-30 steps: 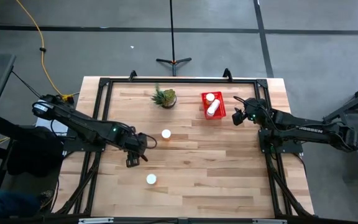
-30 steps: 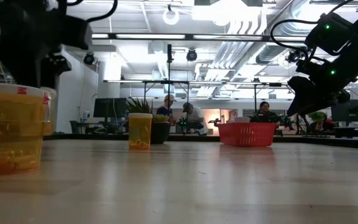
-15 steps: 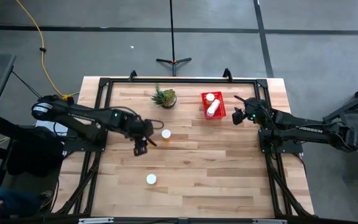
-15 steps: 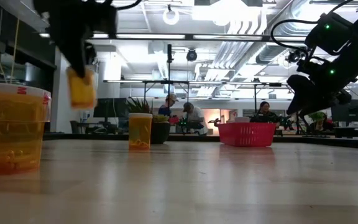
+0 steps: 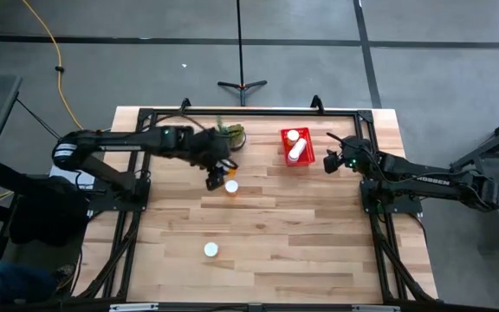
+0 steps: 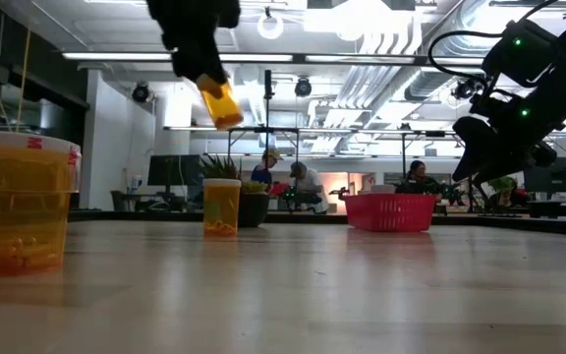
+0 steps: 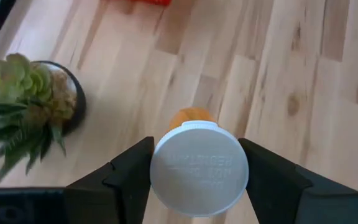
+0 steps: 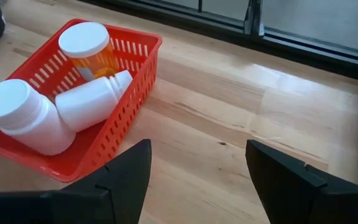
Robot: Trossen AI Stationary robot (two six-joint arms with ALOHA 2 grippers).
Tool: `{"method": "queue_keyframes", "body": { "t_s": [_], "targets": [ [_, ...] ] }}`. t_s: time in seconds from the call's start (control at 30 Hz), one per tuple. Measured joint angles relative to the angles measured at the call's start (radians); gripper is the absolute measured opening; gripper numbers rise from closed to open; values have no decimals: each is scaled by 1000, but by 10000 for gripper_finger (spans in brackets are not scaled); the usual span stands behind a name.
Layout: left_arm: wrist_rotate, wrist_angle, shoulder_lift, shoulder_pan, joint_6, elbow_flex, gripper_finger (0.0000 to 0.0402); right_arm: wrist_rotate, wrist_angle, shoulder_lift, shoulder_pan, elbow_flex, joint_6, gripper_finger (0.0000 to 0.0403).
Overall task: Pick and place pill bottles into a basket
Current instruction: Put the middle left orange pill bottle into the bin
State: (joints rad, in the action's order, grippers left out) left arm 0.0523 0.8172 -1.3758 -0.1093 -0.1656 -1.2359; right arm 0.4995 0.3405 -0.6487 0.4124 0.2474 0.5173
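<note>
My left gripper hangs above the table in front of the potted plant, shut on an orange pill bottle with a white cap. Two more pill bottles stand upright on the wood: one just below the left gripper, one nearer the front edge. The red basket sits at the far right and holds an orange pill bottle and two white bottles. My right gripper waits open beside the basket's right side. My left gripper pinches the pill bottle at its white cap, one finger on each side of the cap. The fingers slant down from above. The orange body sticks out beyond the fingers, tilted, and the bottle is lifted clear of the table.
A small green potted plant stands at the far edge, close to the left gripper and left of the basket. A black frame runs round the tabletop. Bare wood lies between the plant and the basket.
My left gripper has carried the pill bottle up and toward the far edge and the right, from the table's left-middle to just in front of the plant. The bottle has gone from hanging upright to tilted. The right arm has kept still.
</note>
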Motion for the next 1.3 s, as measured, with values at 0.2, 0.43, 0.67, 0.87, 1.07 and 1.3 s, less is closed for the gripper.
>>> {"method": "queue_keyframes", "body": {
  "t_s": [0.2, 0.43, 0.67, 0.87, 1.07, 1.3],
  "targets": [
    [-23, -4, -152, -35, 87, -137, 246, -44, -40, -6, 0, 0, 32, 252],
    [-100, -13, -285, -70, 136, -276, 251, -343, -342, -6, -1, 0, -119, 252],
    [-124, -19, -338, -90, 144, -349, 247, -632, -721, -43, -4, 0, -348, 252],
    [-125, -92, -346, -87, 141, -363, 244, -662, -751, -144, -38, 0, -433, 259],
    [-121, -110, -346, -87, 118, -363, 265, -641, -879, -277, -116, 31, -473, 296],
    [-116, -111, -346, -87, 105, -363, 243, -545, -875, -464, -184, 193, -548, 322]
  ]
}}
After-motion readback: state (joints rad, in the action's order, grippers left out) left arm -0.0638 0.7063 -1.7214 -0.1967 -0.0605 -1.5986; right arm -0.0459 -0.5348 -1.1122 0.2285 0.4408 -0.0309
